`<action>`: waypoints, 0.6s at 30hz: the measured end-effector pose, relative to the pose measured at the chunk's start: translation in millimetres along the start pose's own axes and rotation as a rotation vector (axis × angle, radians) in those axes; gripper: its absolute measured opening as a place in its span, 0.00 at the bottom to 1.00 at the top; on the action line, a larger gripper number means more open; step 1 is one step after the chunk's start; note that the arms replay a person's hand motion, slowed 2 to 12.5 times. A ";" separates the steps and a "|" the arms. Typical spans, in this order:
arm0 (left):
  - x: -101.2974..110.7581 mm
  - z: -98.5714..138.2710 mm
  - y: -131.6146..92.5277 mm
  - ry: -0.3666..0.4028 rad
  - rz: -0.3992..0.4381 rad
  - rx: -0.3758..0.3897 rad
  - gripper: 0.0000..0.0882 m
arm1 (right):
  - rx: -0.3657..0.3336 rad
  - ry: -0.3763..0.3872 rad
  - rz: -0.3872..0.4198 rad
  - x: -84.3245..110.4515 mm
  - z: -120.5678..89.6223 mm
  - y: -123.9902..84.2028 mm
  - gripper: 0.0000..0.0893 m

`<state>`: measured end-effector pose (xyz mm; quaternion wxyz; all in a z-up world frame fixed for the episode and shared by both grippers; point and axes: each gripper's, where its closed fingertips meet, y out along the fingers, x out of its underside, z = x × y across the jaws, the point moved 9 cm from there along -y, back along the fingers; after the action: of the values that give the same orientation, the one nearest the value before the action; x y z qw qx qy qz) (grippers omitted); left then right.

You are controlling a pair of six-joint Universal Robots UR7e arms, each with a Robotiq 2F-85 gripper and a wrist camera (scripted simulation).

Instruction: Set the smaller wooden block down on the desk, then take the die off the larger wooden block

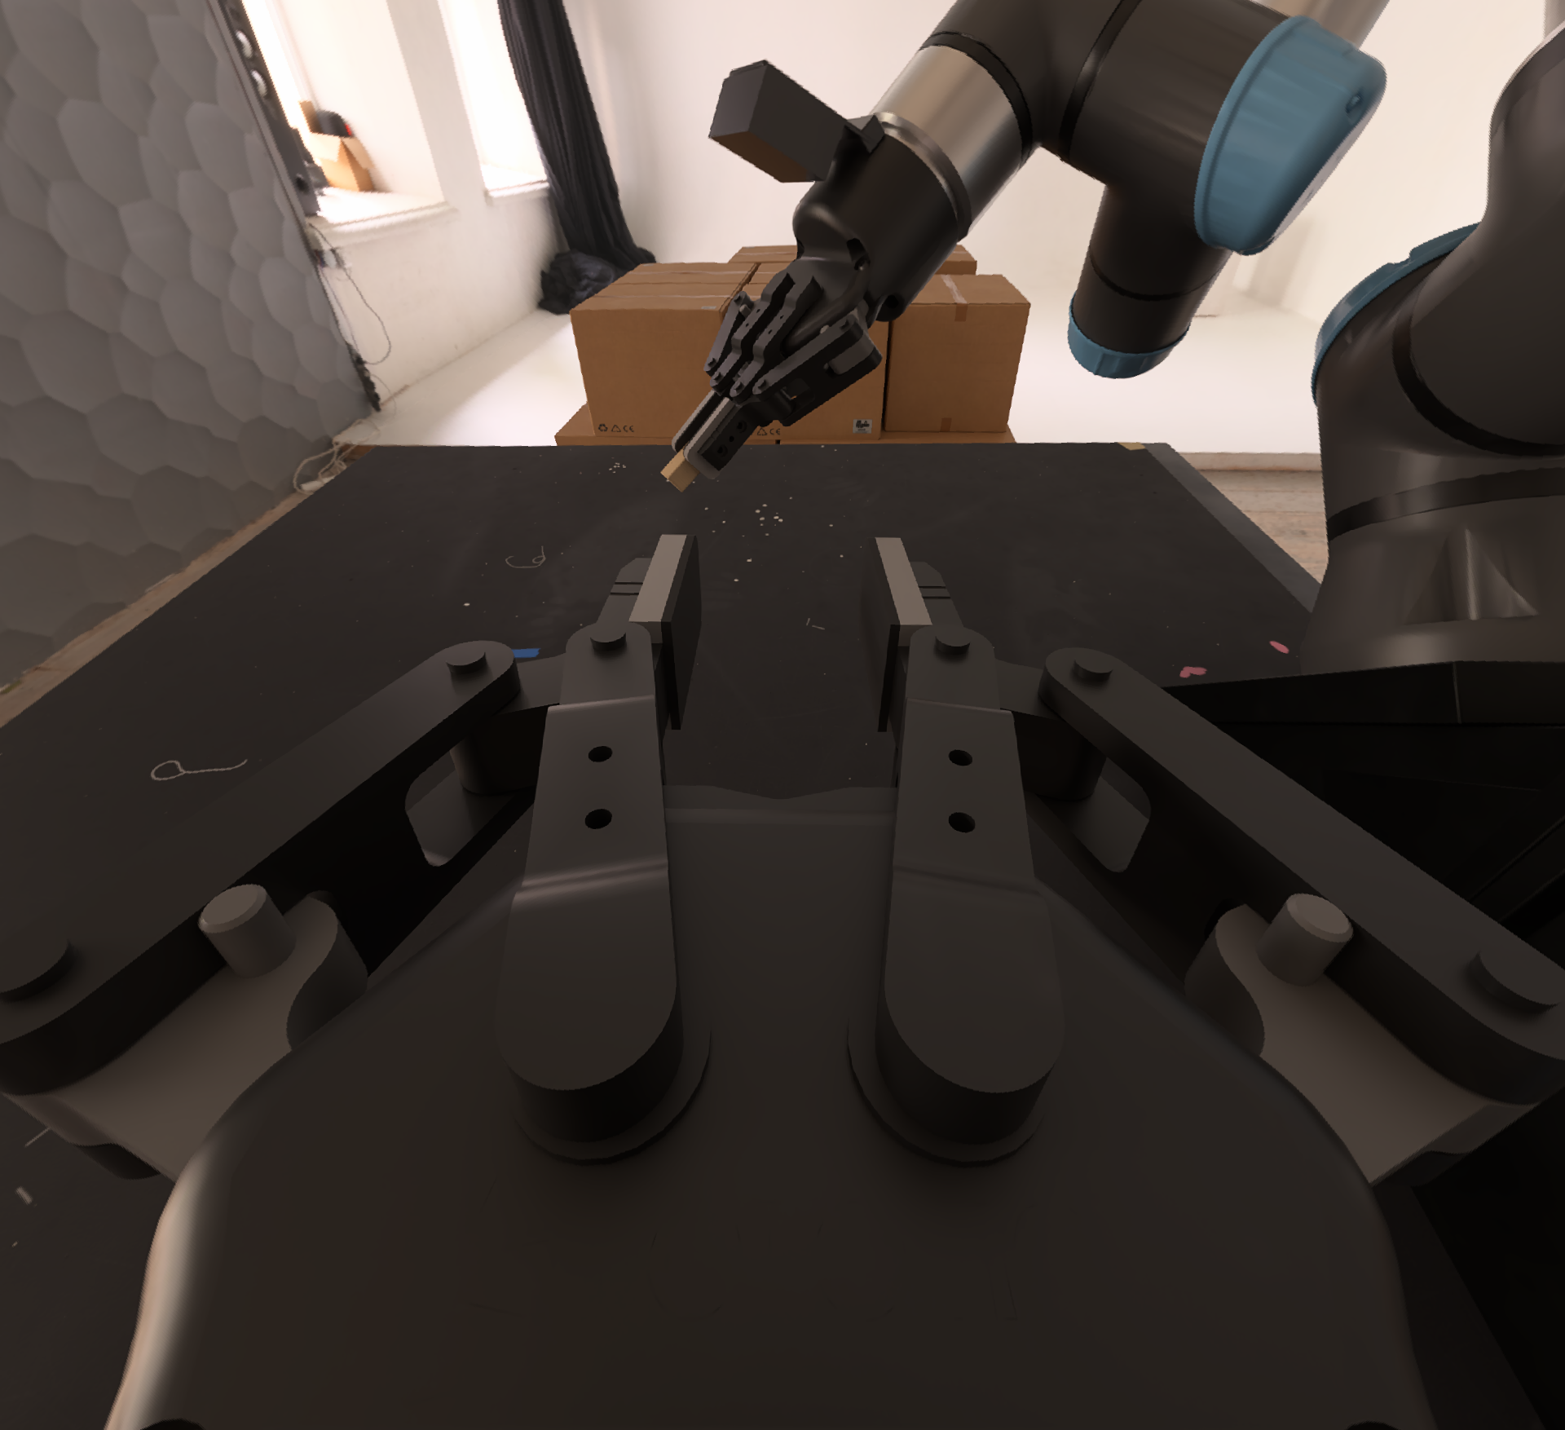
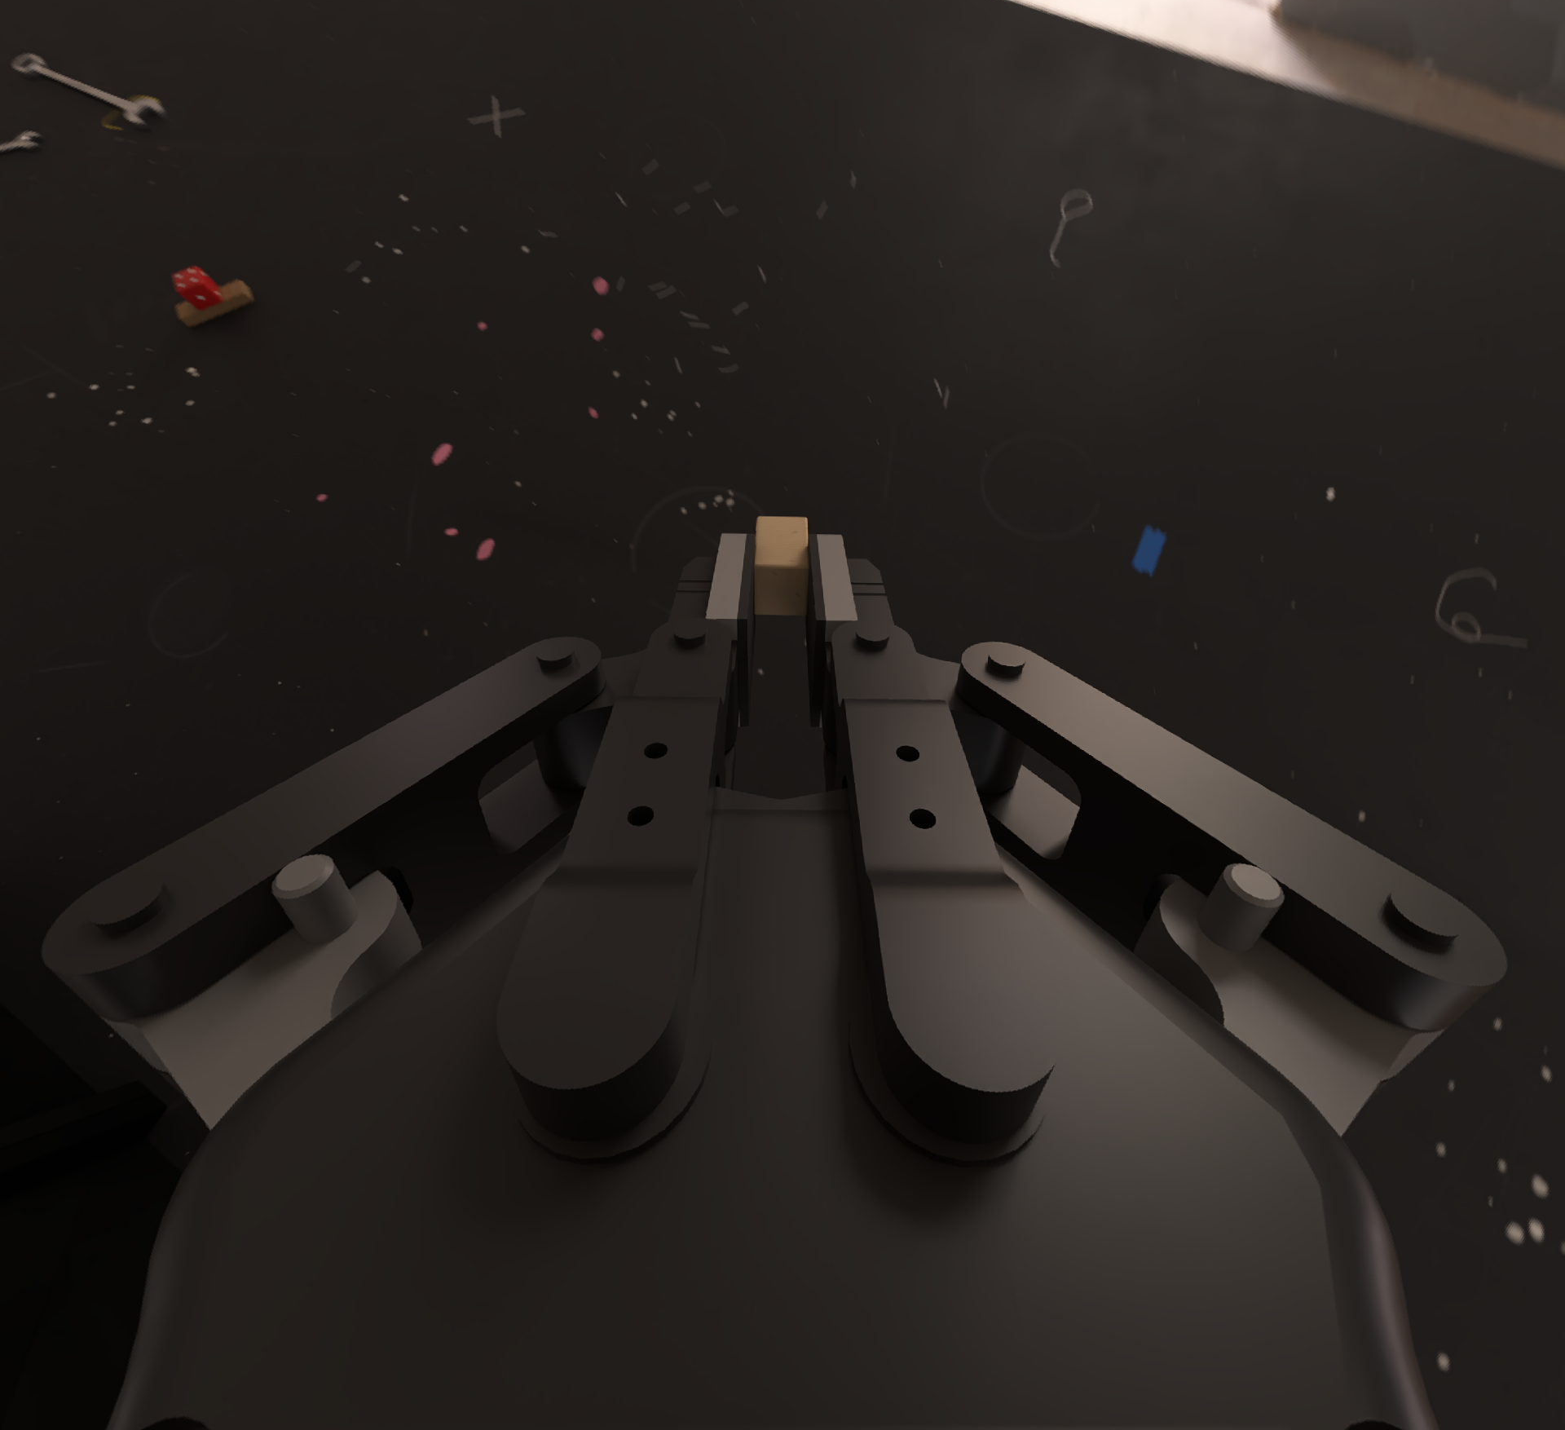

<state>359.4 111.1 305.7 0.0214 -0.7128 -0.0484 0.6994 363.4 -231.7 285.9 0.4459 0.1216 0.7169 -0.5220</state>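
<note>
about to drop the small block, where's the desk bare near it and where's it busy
Bare desk lies right under the right pincer holding the smaller wooden block, on to the blue tape. Far left is busier: die on larger wooden block, wrench.

Smaller wooden block (image 2: 781, 564) sits between right gripper (image 2: 781, 576) fingers, above the desk (image 2: 931, 288). Die (image 2: 193, 286) on larger wooden block (image 2: 222, 305), far left. Wrenches (image 2: 85, 89) beyond those.

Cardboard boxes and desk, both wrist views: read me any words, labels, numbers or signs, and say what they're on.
Cardboard boxes: small printed marks low on the fronts, which I won't read out.
Desk: chalk scribbles and loops, no legible words.
Red die: white pips, too small to count.
</note>
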 end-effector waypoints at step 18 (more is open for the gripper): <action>5.5 -5.9 1.1 -0.018 -0.067 -0.029 0.38 | 0.187 0.334 -0.390 46.4 68.4 43.7 0.12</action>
<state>365.5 110.8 300.3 0.0341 -0.7045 -0.0825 0.7040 399.8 -285.3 218.4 0.1992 0.1062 0.7392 -0.6345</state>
